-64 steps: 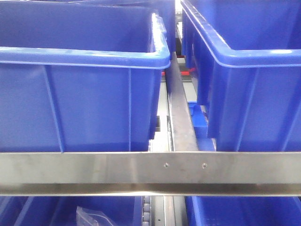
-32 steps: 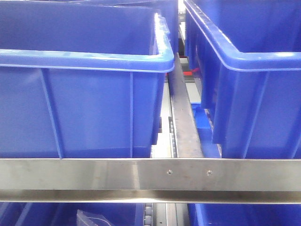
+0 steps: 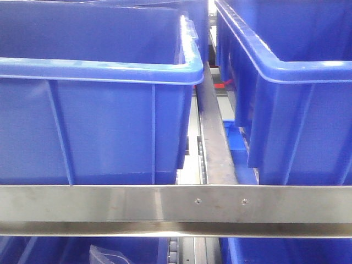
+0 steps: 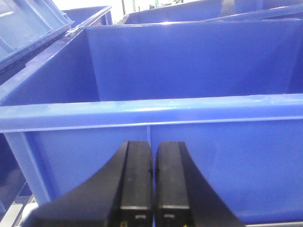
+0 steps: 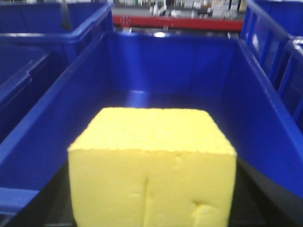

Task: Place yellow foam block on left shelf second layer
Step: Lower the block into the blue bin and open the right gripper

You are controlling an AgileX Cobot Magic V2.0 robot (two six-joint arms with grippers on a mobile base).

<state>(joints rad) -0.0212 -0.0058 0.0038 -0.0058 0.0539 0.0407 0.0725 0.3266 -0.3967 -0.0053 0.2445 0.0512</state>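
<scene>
**A warehouse storage rack**

Rows of identical blue plastic bins sit side by side on a steel-railed shelf, with roller tracks between them and more bins on the level below: a stockroom or picking facility

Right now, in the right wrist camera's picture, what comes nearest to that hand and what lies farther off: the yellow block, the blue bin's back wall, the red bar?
1. The yellow foam block, low and centre, right at the hand.
2. The blue bin's back wall, straight ahead, beyond the block.
3. The red bar, at the top, behind the bin.
</scene>
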